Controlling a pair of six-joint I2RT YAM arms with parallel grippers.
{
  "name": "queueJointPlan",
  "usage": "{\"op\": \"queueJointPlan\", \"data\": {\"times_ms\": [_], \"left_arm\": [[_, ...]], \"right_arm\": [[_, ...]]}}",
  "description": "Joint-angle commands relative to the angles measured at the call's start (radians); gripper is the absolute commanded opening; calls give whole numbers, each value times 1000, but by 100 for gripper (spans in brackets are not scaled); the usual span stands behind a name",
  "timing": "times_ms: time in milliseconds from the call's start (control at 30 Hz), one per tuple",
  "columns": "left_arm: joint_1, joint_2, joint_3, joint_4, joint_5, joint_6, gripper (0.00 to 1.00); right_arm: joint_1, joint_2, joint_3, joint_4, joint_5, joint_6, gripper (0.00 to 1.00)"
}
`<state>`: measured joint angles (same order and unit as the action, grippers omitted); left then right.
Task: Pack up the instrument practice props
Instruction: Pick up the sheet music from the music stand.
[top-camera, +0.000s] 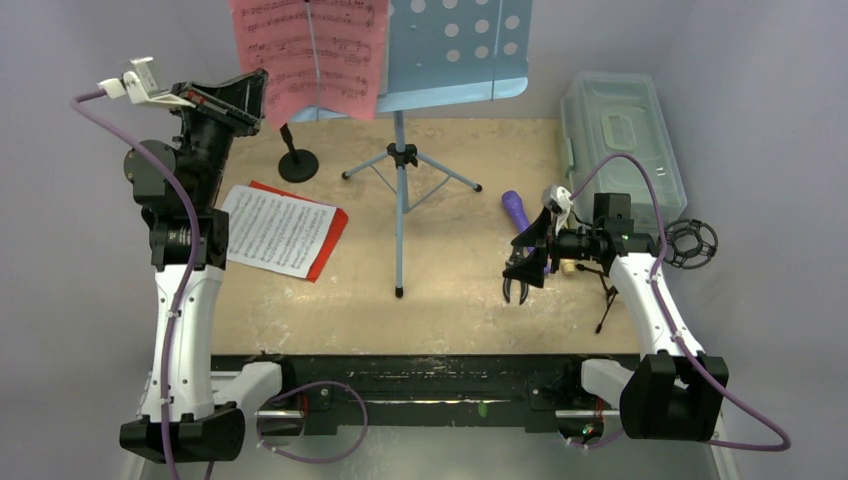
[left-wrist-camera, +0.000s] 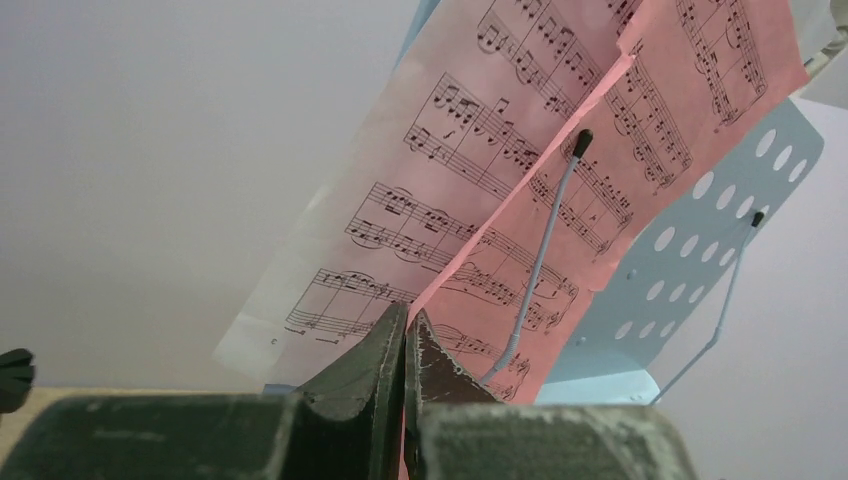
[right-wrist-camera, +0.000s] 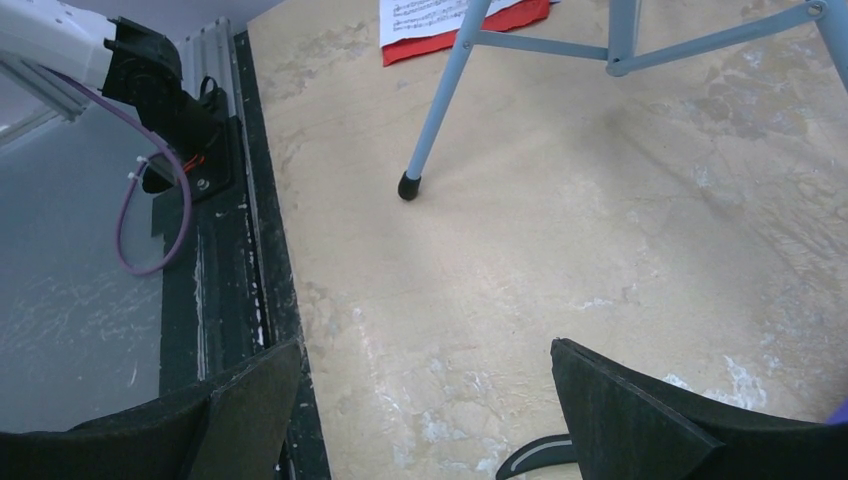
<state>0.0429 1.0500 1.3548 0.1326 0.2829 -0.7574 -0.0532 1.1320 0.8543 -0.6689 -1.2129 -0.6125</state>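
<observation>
The light-blue perforated music desk (top-camera: 460, 50) stands on tripod legs (top-camera: 400, 160) at the back of the table. A red sheet-music page (top-camera: 310, 55) leans on it, held under a thin wire arm (left-wrist-camera: 540, 260). My left gripper (top-camera: 255, 90) is raised to that page's lower left edge. In the left wrist view the left gripper (left-wrist-camera: 408, 318) is shut on the red page (left-wrist-camera: 600, 180), beside a paler page (left-wrist-camera: 400, 180). My right gripper (top-camera: 518, 290) hangs open and empty over the table, near the purple microphone (top-camera: 517, 210). The right gripper (right-wrist-camera: 425, 345) has table and a black plier handle showing between its fingers.
White and red sheet-music pages (top-camera: 275, 230) lie flat at the left. A black round-base pole (top-camera: 297, 160) stands behind them. The translucent plastic box (top-camera: 620, 130) sits back right, with a black ring mount (top-camera: 692, 243) and thin black tripod legs (top-camera: 606, 295) near the right arm. One stand leg (right-wrist-camera: 440, 110) reaches toward the front.
</observation>
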Motion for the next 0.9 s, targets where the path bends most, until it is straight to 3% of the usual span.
{"op": "queueJointPlan", "data": {"times_ms": [0, 233, 867], "left_arm": [[-4, -63, -37, -21, -173, 51, 0], [-5, -119, -68, -117, -354, 87, 0], [-8, -226, -142, -211, -519, 189, 0]], "right_arm": [[3, 3, 46, -13, 6, -29, 99], [3, 7, 46, -17, 6, -33, 99], [3, 31, 50, -37, 10, -52, 99]]}}
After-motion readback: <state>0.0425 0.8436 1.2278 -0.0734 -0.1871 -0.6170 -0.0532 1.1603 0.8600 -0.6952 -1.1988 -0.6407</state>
